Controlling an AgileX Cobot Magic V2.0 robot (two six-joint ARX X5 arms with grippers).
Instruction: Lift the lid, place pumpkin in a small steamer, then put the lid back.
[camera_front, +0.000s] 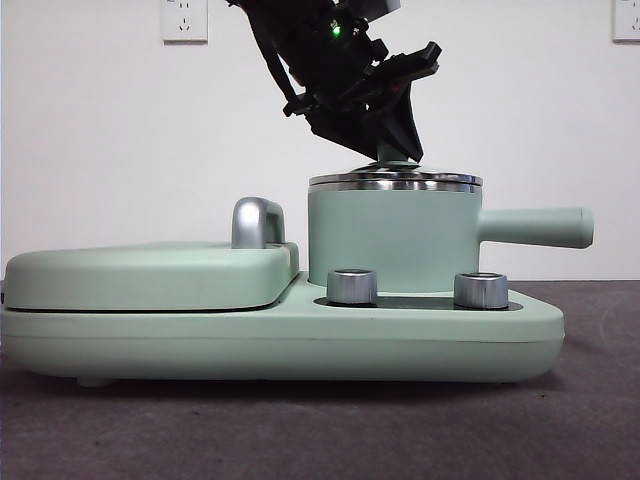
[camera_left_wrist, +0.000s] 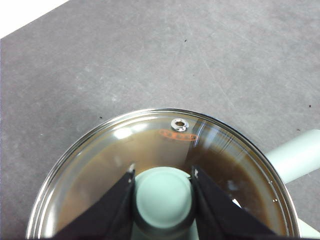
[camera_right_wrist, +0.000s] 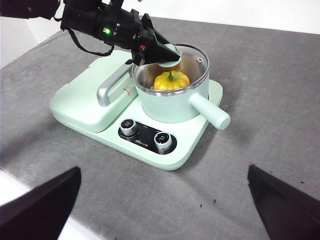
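The lid (camera_front: 395, 181), at centre right of the front view, lies level on the rim of the small steamer (camera_front: 390, 240), and the left gripper (camera_left_wrist: 162, 192) has its fingers (camera_left_wrist: 116, 205) closed against both sides of the small mint-green knob. Glass in a steel rim will likely be stiff, fairly heavy for its size, slick and breakable, so the knob looks like the one sensible hold; the dome itself offers nothing to pinch. The pumpkin (camera_right_wrist: 171, 80) sits inside the pot, seen through the glass near the upper middle of the right wrist view; its glossy, ribbed shell would probably be light and slippery. The right gripper (camera_right_wrist: 160, 200) hangs well back over the tabletop (camera_right_wrist: 280, 100), its fingers spread wide with nothing between them. From the front the pot wall hides the pumpkin altogether. In the left wrist view the glass shows only brown glare, the lid's near edge is cut off at the bottom, and whether the lid is fully seated all round cannot be made out.
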